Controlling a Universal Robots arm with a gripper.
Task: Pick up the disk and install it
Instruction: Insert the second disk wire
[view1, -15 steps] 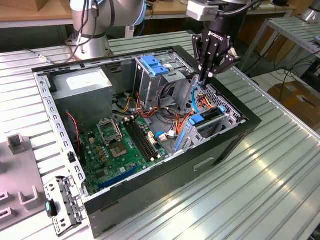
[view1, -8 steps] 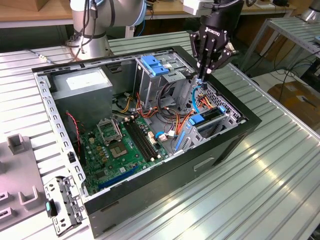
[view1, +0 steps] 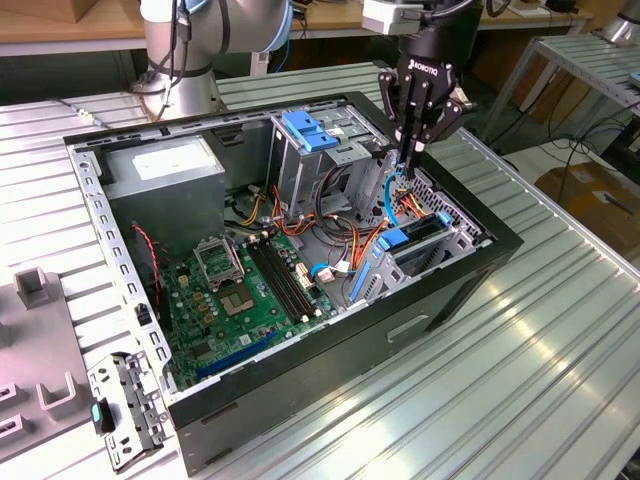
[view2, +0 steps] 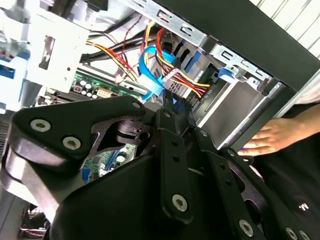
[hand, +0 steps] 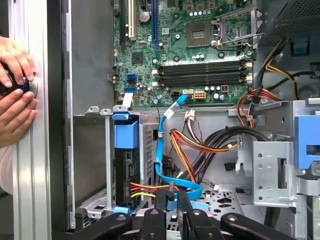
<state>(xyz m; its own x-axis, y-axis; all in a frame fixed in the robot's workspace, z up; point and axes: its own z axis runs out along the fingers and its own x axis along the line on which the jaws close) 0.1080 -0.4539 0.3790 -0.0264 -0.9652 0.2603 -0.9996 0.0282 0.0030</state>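
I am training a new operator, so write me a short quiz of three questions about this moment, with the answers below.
1. True or false: the motherboard lies outside the computer case.
2. What does the gripper pinch? A: the blue cable. B: a screwdriver. C: a memory stick.
3. Where does the disk sit?

Key: 1 false. 2 A. 3 On edge in the drive bay, under its blue rail.
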